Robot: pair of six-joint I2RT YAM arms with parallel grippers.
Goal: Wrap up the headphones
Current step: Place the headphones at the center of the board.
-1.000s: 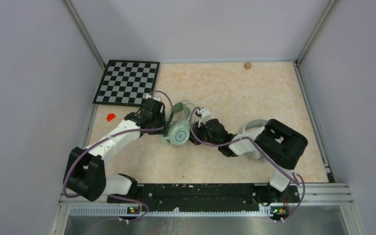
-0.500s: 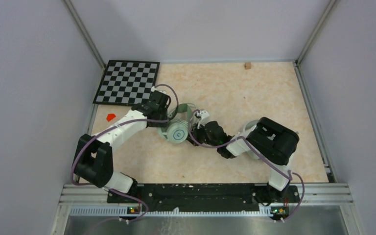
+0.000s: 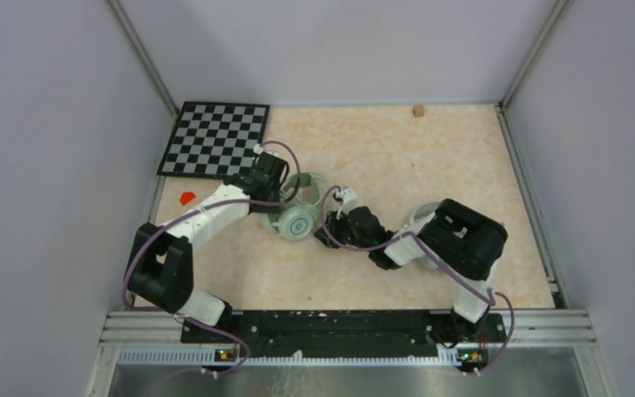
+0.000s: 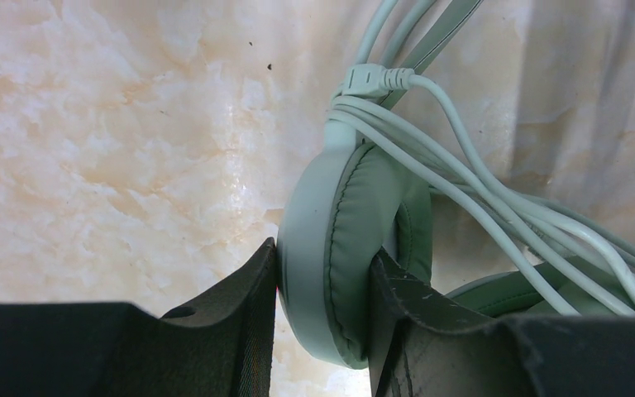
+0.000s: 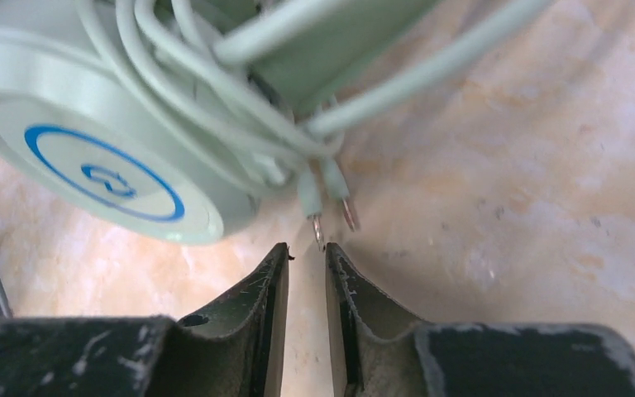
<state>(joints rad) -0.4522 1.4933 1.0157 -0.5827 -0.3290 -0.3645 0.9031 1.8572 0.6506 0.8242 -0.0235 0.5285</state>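
The round-cupped mint-green headphones [image 3: 299, 217] are lying mid-frame on the marbled beige counter [image 3: 397, 157]. The left gripper [image 4: 322, 285] jaws are clamping a padded cup; the right gripper [image 5: 306, 273] jaws are sitting nearly together, empty, beside the pale-green cable plugs [image 5: 331, 198].

Even bright overhead light, soft shadows, glare on tabletop [image 4: 132, 165], wrist views blurry up close

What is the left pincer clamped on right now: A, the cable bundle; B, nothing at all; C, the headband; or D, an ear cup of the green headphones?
D: in the left wrist view the left pincer has a finger on each side of the padded ear cup of the green headphones, while the cable runs past above, ungripped.
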